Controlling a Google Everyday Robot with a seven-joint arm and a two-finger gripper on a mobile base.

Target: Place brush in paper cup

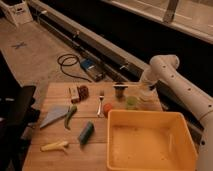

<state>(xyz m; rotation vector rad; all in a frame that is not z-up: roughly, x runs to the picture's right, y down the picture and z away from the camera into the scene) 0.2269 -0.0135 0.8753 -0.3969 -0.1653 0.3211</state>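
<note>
The white arm (172, 80) comes in from the right and bends down to the far right corner of the wooden table (60, 160). The gripper (145, 90) sits low there, right above a pale cup (145, 101), which is probably the paper cup. The gripper is opening, but I can't tell if it's got anything in it.

I can't pick out the brush anywhere. It's not lying in plain sight on the table, and the area around the gripper is too murky to say.

Just left of the pale cup there's a small green thing (131, 102), and past that a dark cup (120, 90). A silver fork (101, 103) lies near the middle with an orange ball (107, 108) just beside it. The big yellow bin (150, 160) takes up the near right — a green veg (70, 116), a teal can (86, 133) and a yellow banana-shaped thing (55, 146) are spread over the left side.
</note>
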